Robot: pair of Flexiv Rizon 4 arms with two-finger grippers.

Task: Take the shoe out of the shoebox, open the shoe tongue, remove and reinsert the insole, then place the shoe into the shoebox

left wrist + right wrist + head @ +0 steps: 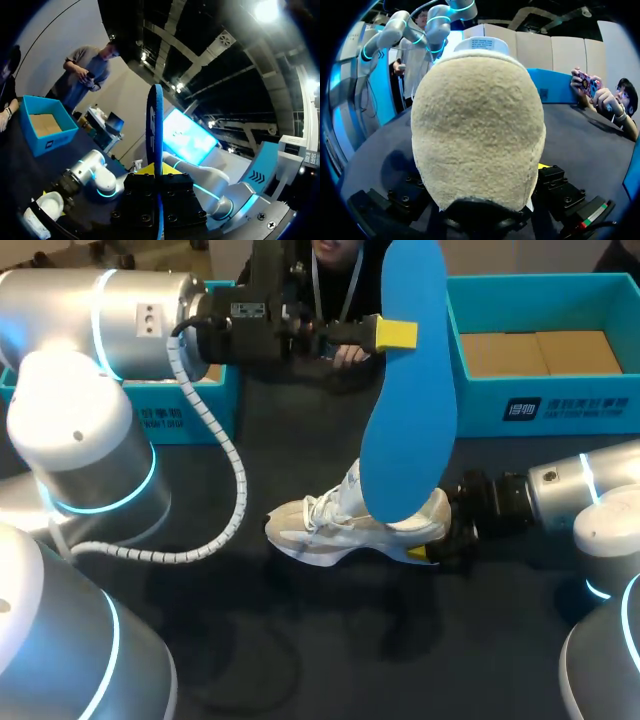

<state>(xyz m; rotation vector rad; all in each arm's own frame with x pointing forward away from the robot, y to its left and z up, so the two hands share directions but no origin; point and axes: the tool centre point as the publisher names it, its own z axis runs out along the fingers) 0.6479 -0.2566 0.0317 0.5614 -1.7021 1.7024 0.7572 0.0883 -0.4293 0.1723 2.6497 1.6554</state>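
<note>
A long blue insole [405,390] hangs upright above the table, and my left gripper [388,333] is shut on its upper part. In the left wrist view the insole [155,125] stands edge-on between the fingers. Below it a cream and white shoe [345,525] rests on the dark table, toe to the left. My right gripper [438,540] is shut on the shoe's heel. That heel [477,120] fills the right wrist view, with a finger on each side. The open blue shoebox [545,405] stands at the back right.
A second blue box [190,410] stands at the back left, behind my left arm [80,440]. A person's hands [345,348] rest at the table's far edge behind the insole. Dark table [300,640] lies in front of the shoe.
</note>
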